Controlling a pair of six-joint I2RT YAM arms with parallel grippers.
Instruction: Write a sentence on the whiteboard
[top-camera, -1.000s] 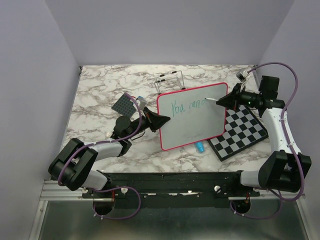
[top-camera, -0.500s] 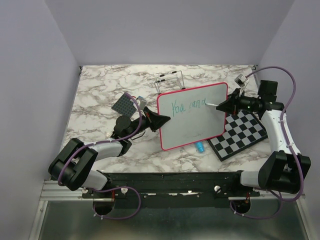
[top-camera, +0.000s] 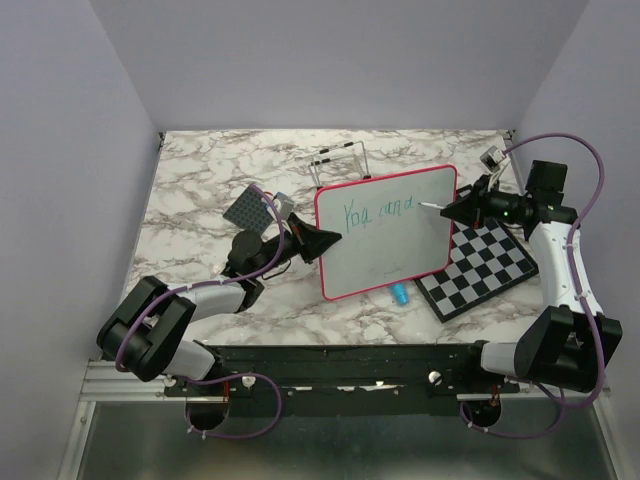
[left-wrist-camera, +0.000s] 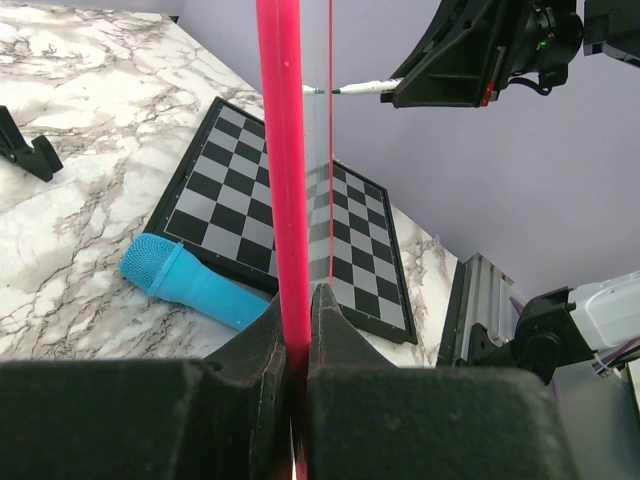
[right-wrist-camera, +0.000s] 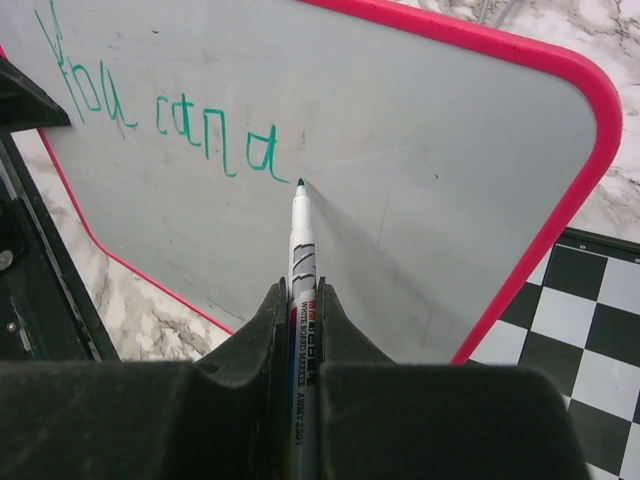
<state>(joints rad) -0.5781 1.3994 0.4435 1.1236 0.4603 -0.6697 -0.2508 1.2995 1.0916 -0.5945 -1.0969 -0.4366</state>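
- Left gripper (left-wrist-camera: 298, 312) – clamped shut on the whiteboard (top-camera: 385, 240), gripping its pink frame and holding it tilted between the arms, its corner over the checkered board (top-camera: 478, 265).
- Right gripper (right-wrist-camera: 301, 300) – closed on a marker (right-wrist-camera: 301, 245), tip at the board beside the sentence (right-wrist-camera: 165, 112), 2 green words.

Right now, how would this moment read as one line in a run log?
left gripper: shut on whiteboard frame | right gripper: shut on marker, tip beside last letter | sentence: one green line
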